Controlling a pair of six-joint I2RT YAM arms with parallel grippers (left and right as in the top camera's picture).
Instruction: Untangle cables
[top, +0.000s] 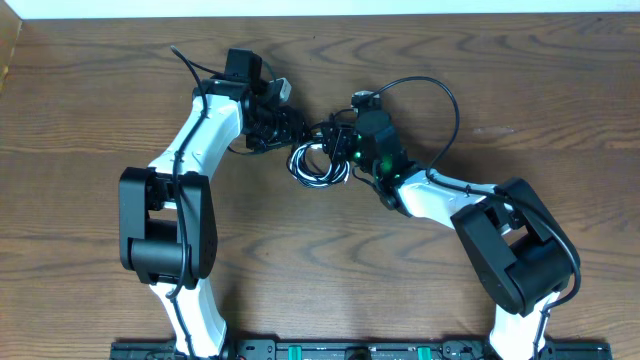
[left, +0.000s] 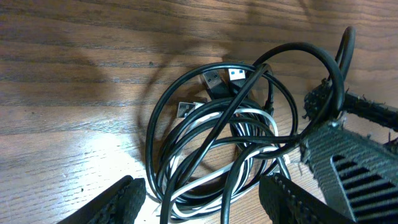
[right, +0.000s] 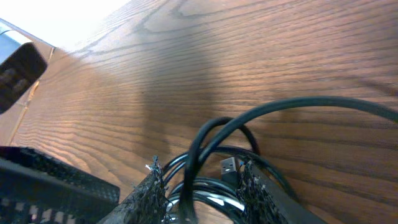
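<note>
Wood-grain table (top: 90, 100) carries the cables (top: 320, 163) near its middle, toward the far edge: glossy black and white cords in loose overlapping loops, small plugs showing. Left pincer (left: 205, 198) angles over the coil, jaws spread wide. Right pincer (right: 204, 186) straddles several strands — whether it pinches them I cannot tell. Open wood lies on both sides.

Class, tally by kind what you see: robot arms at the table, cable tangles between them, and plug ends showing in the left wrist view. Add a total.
Robot arms: 2, the left arm and the right arm
Cable tangle: 1
Plug ends: 3
Total: 6
</note>
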